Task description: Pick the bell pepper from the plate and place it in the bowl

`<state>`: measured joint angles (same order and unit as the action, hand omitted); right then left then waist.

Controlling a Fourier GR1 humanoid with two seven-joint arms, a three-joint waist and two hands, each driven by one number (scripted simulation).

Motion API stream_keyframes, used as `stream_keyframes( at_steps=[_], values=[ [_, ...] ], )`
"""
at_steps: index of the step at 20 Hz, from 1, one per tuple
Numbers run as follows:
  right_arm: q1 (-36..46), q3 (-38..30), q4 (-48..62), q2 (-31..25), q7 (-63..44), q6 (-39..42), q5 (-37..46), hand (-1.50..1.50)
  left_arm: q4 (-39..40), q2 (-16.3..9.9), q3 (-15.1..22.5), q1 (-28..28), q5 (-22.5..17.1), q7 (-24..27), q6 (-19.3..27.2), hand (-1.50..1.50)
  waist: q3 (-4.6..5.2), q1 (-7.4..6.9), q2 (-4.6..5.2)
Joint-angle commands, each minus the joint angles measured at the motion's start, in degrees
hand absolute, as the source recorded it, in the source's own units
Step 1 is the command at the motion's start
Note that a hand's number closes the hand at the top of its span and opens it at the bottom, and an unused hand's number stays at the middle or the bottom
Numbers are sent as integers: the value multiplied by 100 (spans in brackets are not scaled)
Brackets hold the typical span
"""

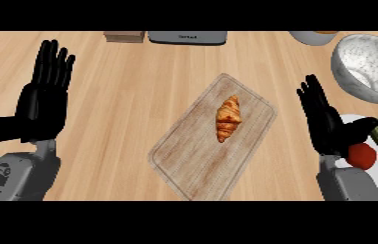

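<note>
While nothing is held, my right hand (323, 122) hangs beside the bell pepper (361, 156).
Fingers straight, together; the plate (353, 120) is partly hidden, and my left hand (43, 95) rests open.

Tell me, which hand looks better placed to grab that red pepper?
The right hand. It is open beside the bell pepper on the plate, with the bowl just beyond. The left hand rests open across the counter.

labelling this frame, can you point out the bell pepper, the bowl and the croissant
bell pepper (362, 156): head view, on its red side beside the right wrist.
bowl (353, 63): head view, on its speckled grey inner wall.
croissant (228, 118): head view, on its middle, on the board.
</note>
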<state>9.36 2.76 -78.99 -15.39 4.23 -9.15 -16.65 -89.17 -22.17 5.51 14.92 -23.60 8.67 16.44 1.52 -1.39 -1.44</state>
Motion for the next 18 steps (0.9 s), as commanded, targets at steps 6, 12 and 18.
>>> stream_keyframes(
  at_steps=[6, 12, 18],
  values=[
    [-724, -994, -120, -1588, -545, -2123, 1768, 150, 301, 203, 879, -678, -77, -617, -553, 0, -75, 784, 107],
    [-1538, -1017, -562, -1042, -1089, -4343, 2970, -150, 95, 272, 1235, -699, -209, -1108, -790, 0, -122, 391, 98],
    [-2017, -228, -724, -1767, -3185, -3755, 4727, -150, 264, 461, 1401, -534, -90, -1102, -801, 0, -81, 242, 178]
  ],
)
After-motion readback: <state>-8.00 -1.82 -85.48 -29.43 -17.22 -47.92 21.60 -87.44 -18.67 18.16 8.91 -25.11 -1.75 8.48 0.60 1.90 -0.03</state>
